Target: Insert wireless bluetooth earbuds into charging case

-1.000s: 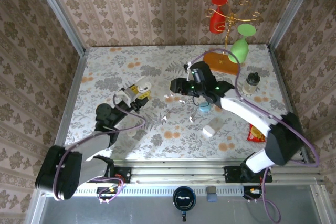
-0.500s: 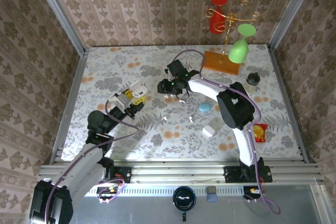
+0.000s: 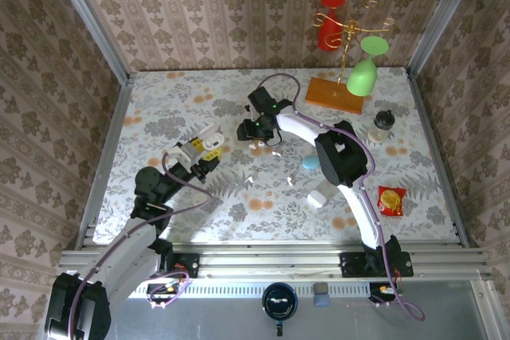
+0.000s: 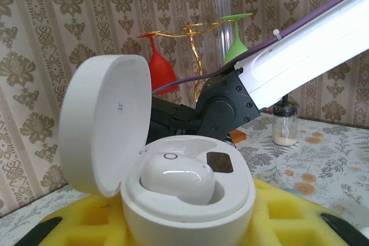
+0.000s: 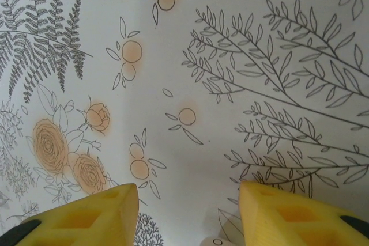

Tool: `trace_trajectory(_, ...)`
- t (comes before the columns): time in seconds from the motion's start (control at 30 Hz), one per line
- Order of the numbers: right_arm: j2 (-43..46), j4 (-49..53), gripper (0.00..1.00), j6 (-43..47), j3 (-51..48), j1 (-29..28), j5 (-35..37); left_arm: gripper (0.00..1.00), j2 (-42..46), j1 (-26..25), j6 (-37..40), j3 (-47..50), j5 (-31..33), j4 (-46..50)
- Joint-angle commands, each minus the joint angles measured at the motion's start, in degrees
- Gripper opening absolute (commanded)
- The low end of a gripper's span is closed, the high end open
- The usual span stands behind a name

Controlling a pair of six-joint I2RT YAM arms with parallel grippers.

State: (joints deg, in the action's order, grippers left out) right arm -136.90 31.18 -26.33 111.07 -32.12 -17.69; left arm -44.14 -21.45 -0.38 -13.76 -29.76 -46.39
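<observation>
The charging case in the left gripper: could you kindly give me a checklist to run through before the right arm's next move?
1. Lid of the charging case open: ok.
2. The left gripper clamped on the charging case: ok.
3. One seated earbud in place, the socket beside it free: ok.
4. The right gripper with jaws apart and empty: ok.
5. An earbud centred between its fingers: not ok, it lies nearer the right finger.
6. The loose earbuds lying on the table to fetch: ok.
</observation>
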Motion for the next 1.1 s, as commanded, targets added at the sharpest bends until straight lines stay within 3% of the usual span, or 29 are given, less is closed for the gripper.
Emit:
trace_trajectory(0.0,-0.2,5.7,0.49,2.5,-0.7,0.1,-2.1,0.32,0.1,-0.4,0.4,0.4,0.1,-0.8)
trace_trajectory(0.53,3.4,5.8,0.4,4.0,-5.9,0.2,-5.2,0.33,-2.3,-0.4,0.1,0.2,-0.3,-2.5)
trace_trajectory(0.87,3.0,5.4,0.25,3.5,-6.4,0.5,-4.6,0.33,-2.9,-0.4,0.1,0.0,-0.3,-2.8)
trace_trajectory(1.07,4.0,5.4,0.21,3.5,-6.3,0.5,-4.0,0.33,-4.0,-0.4,0.4,-0.1,-0.3,-2.8)
